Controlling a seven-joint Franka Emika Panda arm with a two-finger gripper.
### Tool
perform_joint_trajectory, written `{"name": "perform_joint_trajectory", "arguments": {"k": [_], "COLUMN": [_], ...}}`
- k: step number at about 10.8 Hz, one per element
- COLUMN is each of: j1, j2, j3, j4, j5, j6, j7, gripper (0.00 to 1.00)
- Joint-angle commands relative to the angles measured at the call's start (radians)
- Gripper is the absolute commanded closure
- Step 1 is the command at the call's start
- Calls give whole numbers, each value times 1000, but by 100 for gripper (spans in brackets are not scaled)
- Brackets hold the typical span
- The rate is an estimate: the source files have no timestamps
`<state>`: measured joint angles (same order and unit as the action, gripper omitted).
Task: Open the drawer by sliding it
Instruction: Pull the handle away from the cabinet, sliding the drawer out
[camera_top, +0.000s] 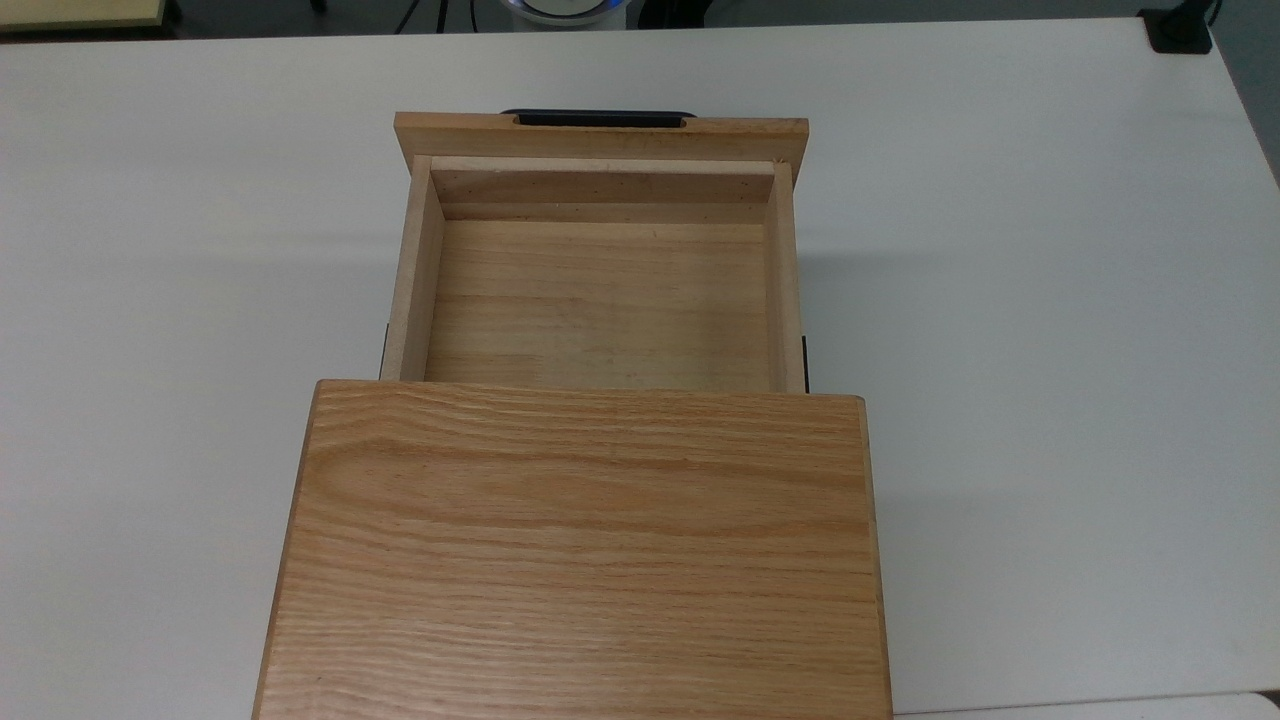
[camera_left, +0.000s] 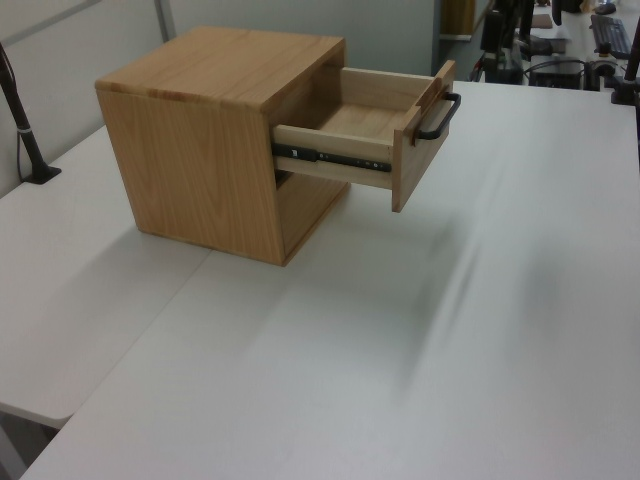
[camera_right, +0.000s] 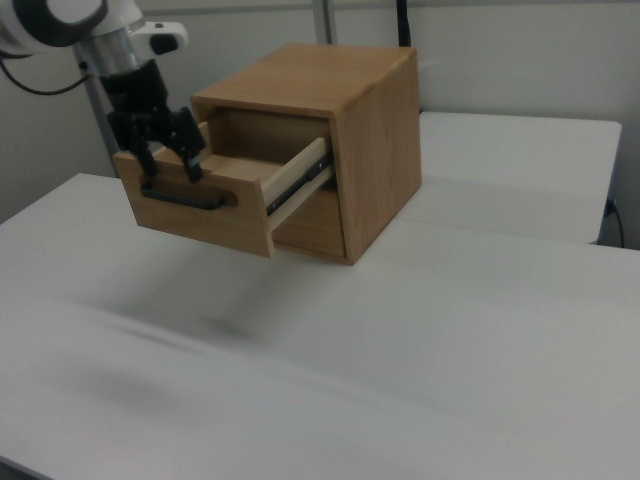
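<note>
Drawer (camera_top: 600, 300) stood well out of cabinet (camera_top: 580, 550); task apparently done. Gripper (camera_right: 165, 150) hung above handle (camera_right: 182, 197), fingers apart, seemingly clear of it.

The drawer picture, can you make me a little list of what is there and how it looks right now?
drawer: slid far out of the cabinet, nothing inside
handle: black bar on the drawer's front panel, nothing holding it
cabinet: oak box standing on the table
gripper: open, in the right view just above the handle, clear of it
table: white
</note>
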<state>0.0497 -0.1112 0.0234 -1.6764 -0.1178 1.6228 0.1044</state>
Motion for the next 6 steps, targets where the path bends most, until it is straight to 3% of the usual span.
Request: {"name": "perform_joint_trajectory", "arguments": {"k": [1, 6], "j1": [1, 7], "j2": [93, 90], "j3": [-14, -14], "j4": [104, 104], "j5": [-17, -13], "j6": [-12, -21], "j7": [-94, -95], "gripper": [0, 0]}}
